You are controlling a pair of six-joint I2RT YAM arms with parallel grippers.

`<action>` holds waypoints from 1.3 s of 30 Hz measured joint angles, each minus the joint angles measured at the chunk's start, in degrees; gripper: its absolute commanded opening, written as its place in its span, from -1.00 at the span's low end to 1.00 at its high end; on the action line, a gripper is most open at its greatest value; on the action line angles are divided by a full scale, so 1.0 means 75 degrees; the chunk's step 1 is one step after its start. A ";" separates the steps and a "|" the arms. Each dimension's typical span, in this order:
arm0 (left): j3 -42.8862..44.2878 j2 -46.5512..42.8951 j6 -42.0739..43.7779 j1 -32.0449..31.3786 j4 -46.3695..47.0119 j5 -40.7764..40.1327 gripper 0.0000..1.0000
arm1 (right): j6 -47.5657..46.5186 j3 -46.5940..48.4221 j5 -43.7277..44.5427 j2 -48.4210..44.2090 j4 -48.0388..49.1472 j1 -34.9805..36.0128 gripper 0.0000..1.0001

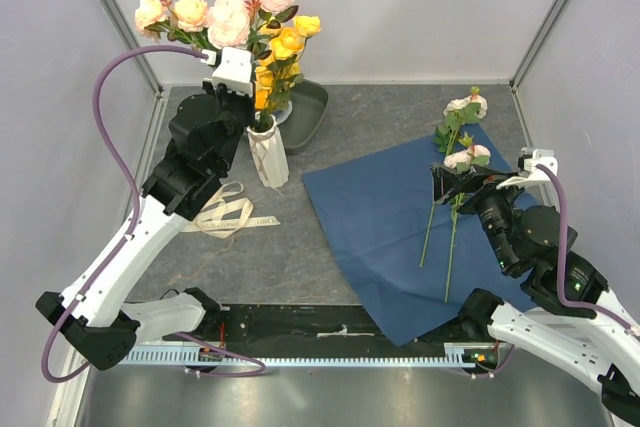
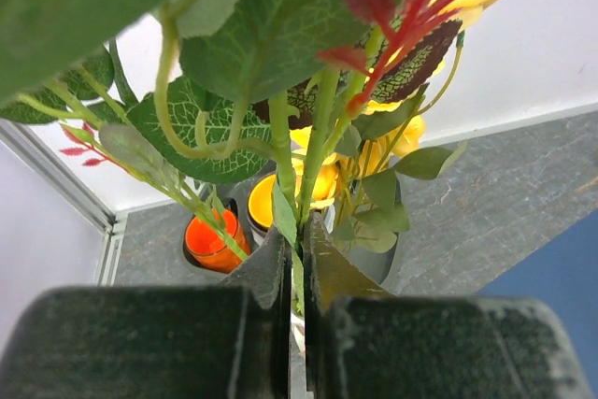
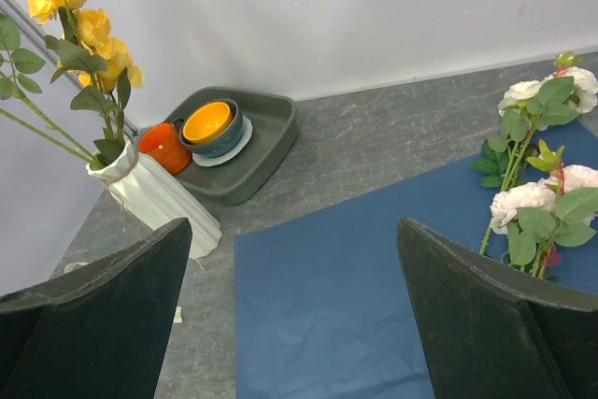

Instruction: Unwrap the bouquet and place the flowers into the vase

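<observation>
Above the vase [image 1: 267,155], left fingers [image 2: 266,273] clamp flower stems [image 2: 297,151]

Grey table [image 1: 370,117] carries the blue paper [image 1: 380,237] spread flat on the right, cream ribbon [image 1: 225,215] loose on the left, white vase [image 1: 268,159] upright, dark tray [image 1: 308,117] just behind.

Vase [image 1: 267,159] standing, white, ribbed, holding yellow and pink flowers [image 1: 232,19]. Two pink roses [image 1: 460,158] lie on flat blue paper [image 1: 370,237]. Ribbon [image 1: 225,215] loose beside vase.

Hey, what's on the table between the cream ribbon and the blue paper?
Nothing: the top view shows only bare grey table between the ribbon and the blue paper.
</observation>
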 measured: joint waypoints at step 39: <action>-0.1195 0.0391 -0.1521 -0.0003 0.0096 -0.1110 -0.96 | 0.0195 -0.0309 0.0099 0.0020 0.0000 -0.0003 0.96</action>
